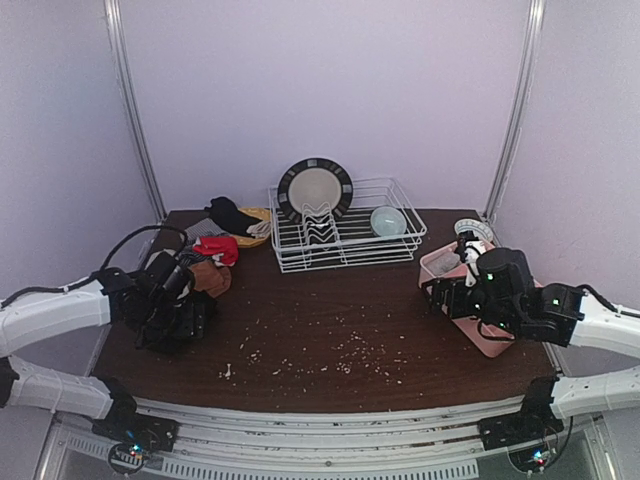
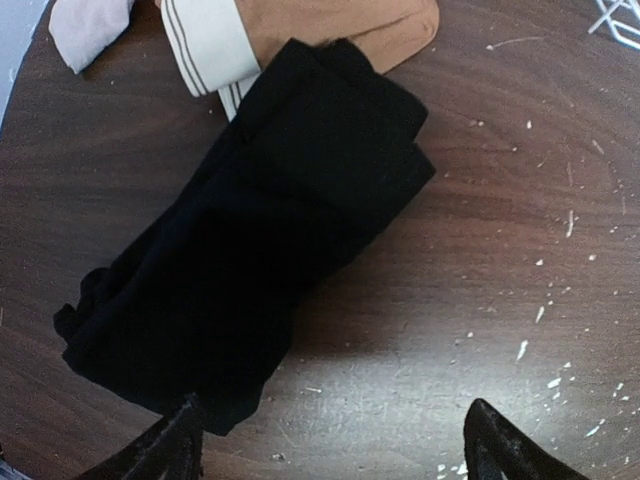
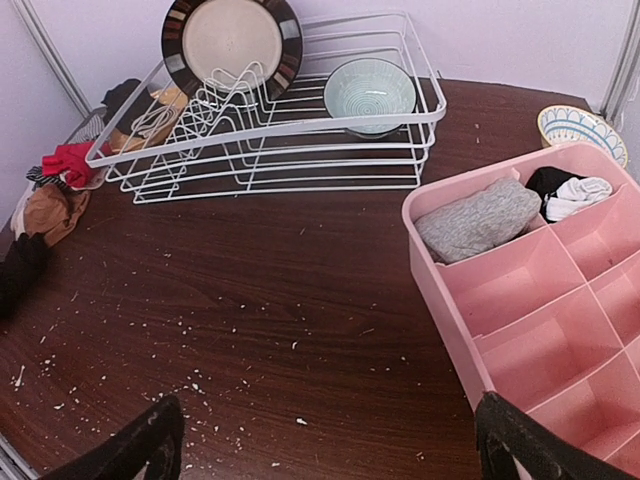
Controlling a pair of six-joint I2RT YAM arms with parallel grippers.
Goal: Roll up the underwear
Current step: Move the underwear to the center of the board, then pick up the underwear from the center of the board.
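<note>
A black underwear (image 2: 250,240) lies folded in a long bundle on the brown table, slanting away from my left gripper (image 2: 340,445). That gripper hovers open just above its near end, with its left fingertip (image 2: 185,440) at the cloth's edge and nothing between the jaws. A brown underwear (image 2: 340,30) with a white striped waistband touches the bundle's far end. From above, the left gripper (image 1: 183,318) sits near the brown underwear (image 1: 212,278) and a red one (image 1: 218,250). My right gripper (image 3: 330,440) is open over the edge of the pink tray (image 3: 455,320). A grey underwear (image 3: 478,218) sits rolled in a tray compartment.
A white wire dish rack (image 3: 300,150) holds a plate (image 3: 232,40) and a bowl (image 3: 370,92) at the back. A patterned bowl (image 3: 580,130) stands behind the tray. Another black garment (image 1: 232,213) lies on a yellow dish at the back left. Pale crumbs dot the table's middle.
</note>
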